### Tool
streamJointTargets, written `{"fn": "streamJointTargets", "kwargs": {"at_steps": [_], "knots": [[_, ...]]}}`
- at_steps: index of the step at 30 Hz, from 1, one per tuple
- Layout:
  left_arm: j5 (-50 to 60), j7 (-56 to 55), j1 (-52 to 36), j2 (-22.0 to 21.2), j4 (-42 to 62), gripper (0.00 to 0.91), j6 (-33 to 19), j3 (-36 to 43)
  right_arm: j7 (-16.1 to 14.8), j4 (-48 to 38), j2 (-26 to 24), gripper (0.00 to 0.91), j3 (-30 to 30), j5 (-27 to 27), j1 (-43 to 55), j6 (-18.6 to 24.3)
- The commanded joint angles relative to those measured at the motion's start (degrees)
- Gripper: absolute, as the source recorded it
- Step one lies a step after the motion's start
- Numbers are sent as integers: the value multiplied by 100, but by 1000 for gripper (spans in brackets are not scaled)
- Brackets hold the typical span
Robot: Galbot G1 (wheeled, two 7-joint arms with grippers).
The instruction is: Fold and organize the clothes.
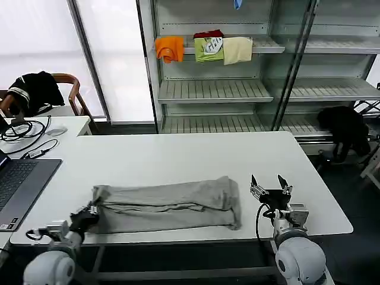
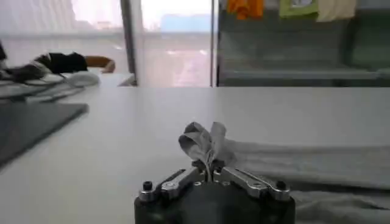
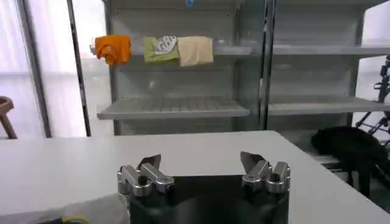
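The light grey T-shirt (image 1: 169,205) lies folded into a long strip across the front of the white table (image 1: 178,157). My left gripper (image 1: 90,212) is shut on the shirt's left end; in the left wrist view a bunched fold of grey cloth (image 2: 204,141) sticks up from between the closed fingers of my left gripper (image 2: 208,169). My right gripper (image 1: 268,183) stands open just right of the shirt's right end, holding nothing. In the right wrist view its fingertips (image 3: 152,162) are wide apart around the gripper's middle (image 3: 201,161), and a bit of grey cloth (image 3: 97,210) shows at the corner.
A laptop (image 1: 18,184) and cables (image 1: 27,136) lie on the table's left side. Behind the table a shelf unit (image 1: 237,89) carries orange (image 1: 170,48), green (image 1: 209,48) and cream (image 1: 237,50) draped shirts. A chair with a black garment (image 1: 35,89) stands far left.
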Motion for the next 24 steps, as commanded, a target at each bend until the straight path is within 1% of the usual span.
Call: {"fn": "streamJointTargets", "kwargs": {"at_steps": [1, 4, 7, 9, 12, 15, 18, 22, 24], "knots": [[-142, 206, -54, 1623, 1117, 0, -169, -1311, 18, 63, -37, 907, 41, 38, 0, -13], [-103, 299, -202, 2097, 1817, 0, -207, -1495, 24, 94, -41, 907, 69, 62, -41, -5], [31, 356, -287, 2223, 1968, 0, -247, -1528, 34, 109, -22, 907, 66, 63, -73, -4], [25, 361, -324, 2185, 1857, 0, -208, -1513, 35, 136, -13, 907, 66, 61, -106, 2], [75, 338, -364, 2003, 1505, 0, -130, -1374, 47, 157, -10, 907, 88, 60, -150, 14], [203, 315, -326, 1680, 1010, 0, -92, -1159, 50, 167, -26, 907, 110, 60, -215, 41], [352, 190, -210, 1349, 486, 0, -33, -809, 68, 165, -25, 907, 125, 56, -284, 63], [676, -7, -10, 868, -90, 0, -34, -132, 71, 192, -37, 907, 178, 54, -416, 102], [718, -90, 46, 667, -340, 0, 51, 141, 103, 204, -40, 907, 214, 65, -454, 130]]}}
